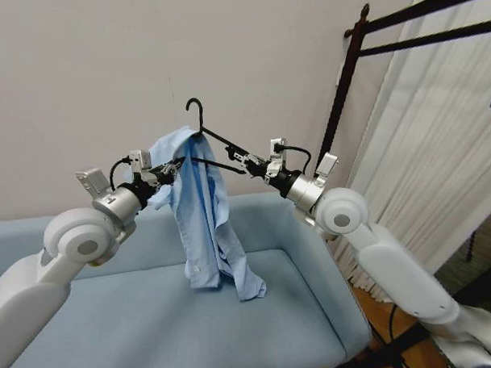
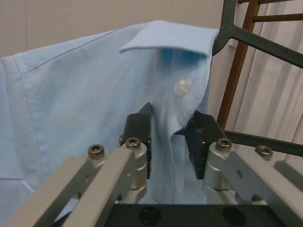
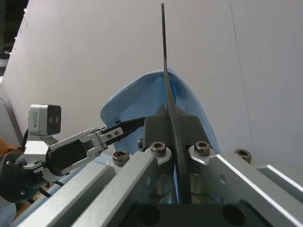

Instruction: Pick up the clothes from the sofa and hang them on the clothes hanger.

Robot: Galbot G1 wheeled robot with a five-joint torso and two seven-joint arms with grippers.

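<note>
A light blue shirt (image 1: pixel 201 218) is draped over one shoulder of a black hanger (image 1: pixel 220 143), and its tail hangs down to just above the sofa seat (image 1: pixel 154 332). From the left, my left gripper (image 1: pixel 175 165) is partly open at the shirt. In the left wrist view its fingers (image 2: pixel 140 137) stand apart on either side of a fold of the shirt (image 2: pixel 85 94) below the collar, beside the hanger (image 2: pixel 236 35). My right gripper (image 1: pixel 241 159) holds the hanger's other arm. Seen from the right wrist, this gripper (image 3: pixel 174 137) is clamped on the thin hanger bar (image 3: pixel 165 61), with the shirt (image 3: pixel 137 99) and left gripper (image 3: pixel 124 127) beyond.
A dark wooden clothes rack (image 1: pixel 345 84) stands to the right of the sofa, its rails running off the top right corner. A pale curtain (image 1: pixel 426 153) hangs behind it. A plain wall is close behind the hanger. Wooden floor shows at the lower right.
</note>
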